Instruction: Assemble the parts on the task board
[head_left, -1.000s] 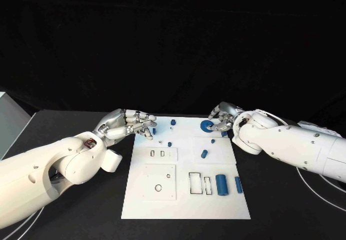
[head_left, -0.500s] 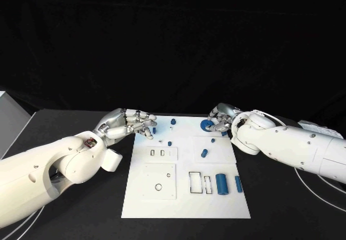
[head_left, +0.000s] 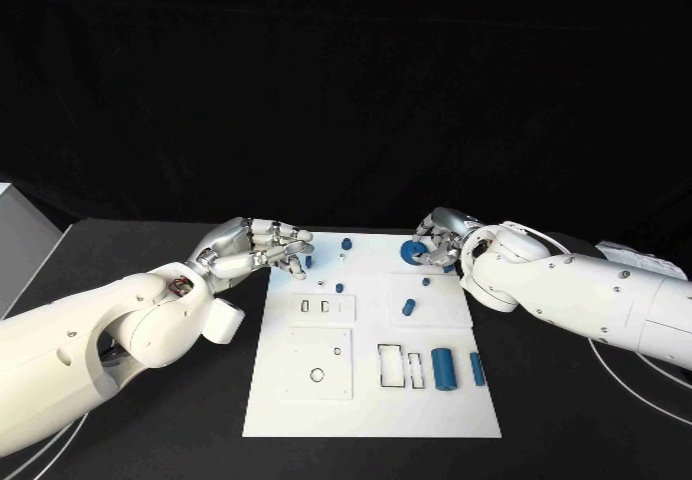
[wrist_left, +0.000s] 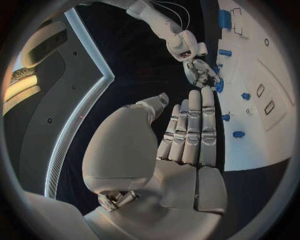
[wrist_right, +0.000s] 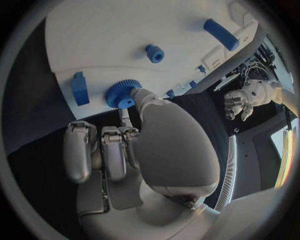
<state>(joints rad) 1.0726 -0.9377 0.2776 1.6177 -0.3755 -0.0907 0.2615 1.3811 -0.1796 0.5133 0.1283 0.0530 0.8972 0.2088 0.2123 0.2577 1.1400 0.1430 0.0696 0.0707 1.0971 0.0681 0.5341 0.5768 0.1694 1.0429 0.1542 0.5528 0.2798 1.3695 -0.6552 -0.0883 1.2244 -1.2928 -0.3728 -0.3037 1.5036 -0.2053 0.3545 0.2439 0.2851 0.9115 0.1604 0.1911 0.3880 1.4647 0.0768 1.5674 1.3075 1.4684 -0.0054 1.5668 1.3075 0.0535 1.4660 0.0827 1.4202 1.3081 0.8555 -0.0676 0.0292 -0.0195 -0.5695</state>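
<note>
The white task board lies in the middle of the table. A blue gear sits at its far right corner, and my right hand pinches the gear between thumb and a finger. A blue block stands beside it. My left hand hovers at the board's far left corner, its fingers straight and together and holding nothing; a small blue part lies by its fingertips. Other blue parts on the board include a peg, a small piece and a thick cylinder.
A thin blue rod lies beside the thick cylinder near rectangular slots. A white box stands at the table's left edge. Black table surface lies open on both sides of the board.
My right arm has edged slightly toward the board while its hand stays at the gear. The left hand has not moved.
</note>
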